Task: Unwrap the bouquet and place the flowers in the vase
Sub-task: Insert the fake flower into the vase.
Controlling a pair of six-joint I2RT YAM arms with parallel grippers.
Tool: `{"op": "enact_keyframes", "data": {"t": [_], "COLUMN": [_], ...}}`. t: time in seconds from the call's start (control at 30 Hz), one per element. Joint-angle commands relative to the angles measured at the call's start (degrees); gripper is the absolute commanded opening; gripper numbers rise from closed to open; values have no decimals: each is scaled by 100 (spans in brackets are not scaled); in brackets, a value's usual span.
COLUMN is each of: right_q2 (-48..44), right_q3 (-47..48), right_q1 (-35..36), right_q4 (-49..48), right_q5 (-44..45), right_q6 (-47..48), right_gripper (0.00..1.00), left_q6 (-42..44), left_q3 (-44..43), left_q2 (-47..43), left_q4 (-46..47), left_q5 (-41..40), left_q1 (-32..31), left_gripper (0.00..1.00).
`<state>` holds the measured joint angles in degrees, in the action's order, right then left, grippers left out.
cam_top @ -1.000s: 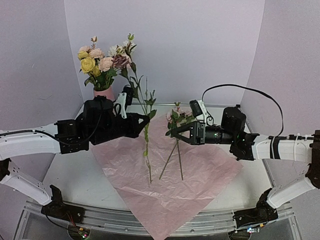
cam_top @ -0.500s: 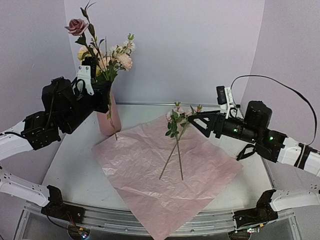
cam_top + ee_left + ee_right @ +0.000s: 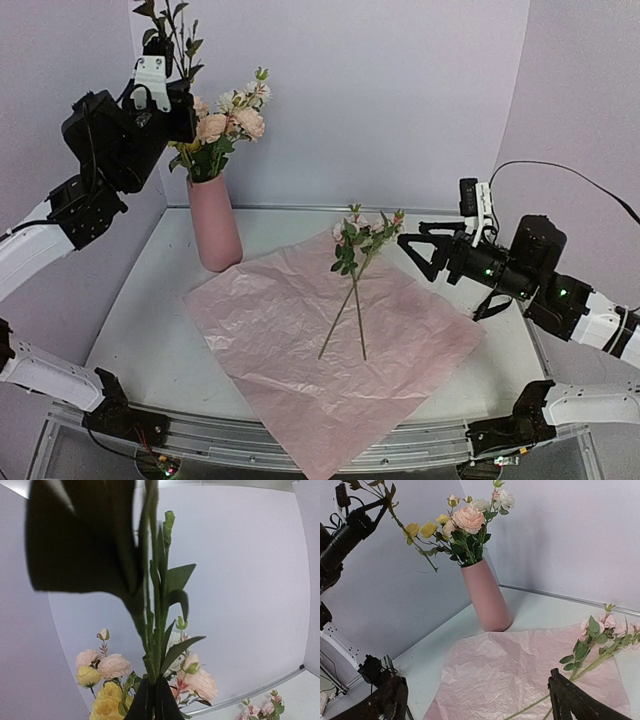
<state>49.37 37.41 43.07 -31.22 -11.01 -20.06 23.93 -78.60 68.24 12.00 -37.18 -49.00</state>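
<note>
Quick look from my end. The tabletop point(image 3: 140, 330) is boxed in by lilac walls point(image 3: 400, 100) on the left, back and right, so the open room is mostly upward and toward the near edge. The paper sheet point(image 3: 300, 340) lies flat, spread over the middle. Its near corner hangs over the near edge and its right corner gets close to the right edge. Bare tabletop shows along the left edge and in a strip along the back edge, right of centre.

The vase point(image 3: 215, 225) stands upright near the back-left corner, just beside the sheet's back-left edge; can't tell if they touch. In it are flowers point(image 3: 245, 122), pink, cream and yellow blooms w/ green leaves, sticking up above the rim.

The left gripper point(image 3: 152, 695) is up high over that corner, just left of the blooms, clamped tight on one leafy stem point(image 3: 156, 605). On the right wrist cam the stem's lower end hangs free in the air left of the bunch, not in the vase.

Two more stems point(image 3: 352, 270) lie crossed on the sheet, blooms toward the back edge, cut ends toward the near edge. The right gripper point(image 3: 415, 255) hovers near those blooms on their right, jaws spread wide, holding nothing and not touching them.
</note>
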Motion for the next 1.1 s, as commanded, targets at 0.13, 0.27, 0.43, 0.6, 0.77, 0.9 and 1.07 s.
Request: {"op": "enact_keyframes", "data": {"t": [0.13, 0.27, 0.43, 0.6, 0.77, 0.9, 1.07], "right_q2": [-237, -327, -540, -685, -691, -646, -622], "right_q3": [-67, -146, -241, -311, -363, -364, -378], "right_q1": [26, 26, 26, 26, 26, 26, 26], "right_q4": [-182, -171, -114, -62, -63, -60, -60], "right_q5": [142, 169, 320, 428, 457, 460, 481], "right_q6": [187, 247, 391, 474, 474, 451, 386], "right_gripper": [98, 98, 98, 98, 98, 98, 98], "left_q6": [507, 327, -23, -227, -498, -615, -644], "left_q3": [-906, -1034, -1029, -957, -729, -554, -446], "left_q2": [757, 1049, 1291, 1502, 1602, 1695, 1863], "left_q4": [777, 937, 1044, 1088, 1102, 1130, 1129], "left_q5": [682, 893, 1132, 1270, 1462, 1452, 1184], "left_q1": [385, 765, 1259, 1554, 1643, 1655, 1656], "left_gripper": [0, 0, 0, 0, 0, 0, 0]}}
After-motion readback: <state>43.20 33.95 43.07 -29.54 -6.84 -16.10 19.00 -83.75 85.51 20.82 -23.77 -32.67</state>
